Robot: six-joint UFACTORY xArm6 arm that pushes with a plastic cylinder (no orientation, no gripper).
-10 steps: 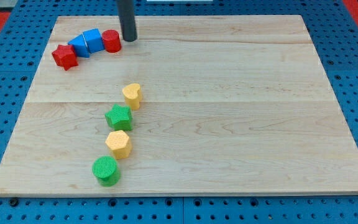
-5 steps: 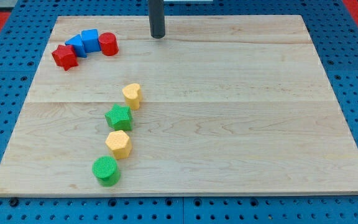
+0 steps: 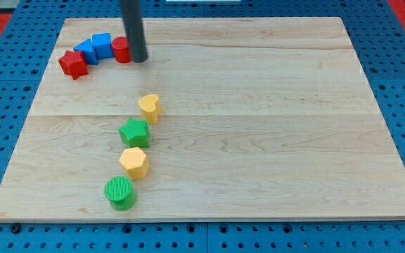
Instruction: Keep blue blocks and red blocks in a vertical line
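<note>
Now my tip touches the red cylinder beside two blue blocks.

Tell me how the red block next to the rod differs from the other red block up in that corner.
The red cylinder is round with a flat top; the red star has points. The cylinder sits at the right end of the arc, partly hidden by the rod, with my tip right beside it; the star sits at the left end, lower in the view, well clear of my tip. Both are red, and each sits next to a blue block.
</note>
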